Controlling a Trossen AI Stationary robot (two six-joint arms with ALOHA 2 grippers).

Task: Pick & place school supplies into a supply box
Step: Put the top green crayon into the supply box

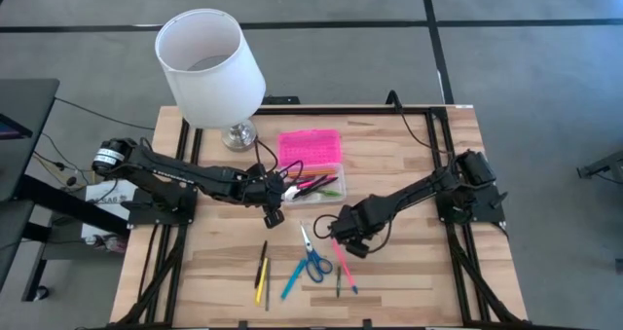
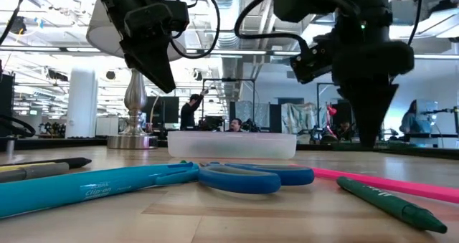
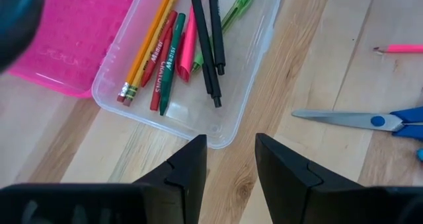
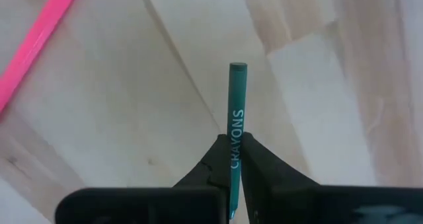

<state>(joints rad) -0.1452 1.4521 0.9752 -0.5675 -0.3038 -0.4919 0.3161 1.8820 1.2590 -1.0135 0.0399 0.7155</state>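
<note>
The supply box [image 1: 313, 184] is sitting open beside its pink lid [image 1: 310, 146], the left gripper [image 3: 230, 159] hovering empty and parted just off its corner. Nearer the front than the box, the right gripper [image 4: 231, 159] is pinching a green crayon [image 4: 236, 112]; lifting straight before carrying boxward should be keeping it from slipping.

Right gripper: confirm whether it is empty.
No, the right gripper is shut on a green crayon in its wrist view.

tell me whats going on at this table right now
Two robot arms are packing school supplies into a clear supply box whose pink lid lies beside it. The right gripper is shut on a green crayon over the table. The left gripper hovers open and empty by the box, which already holds several pens and crayons. Scissors and a few pens remain on the wood.
</note>
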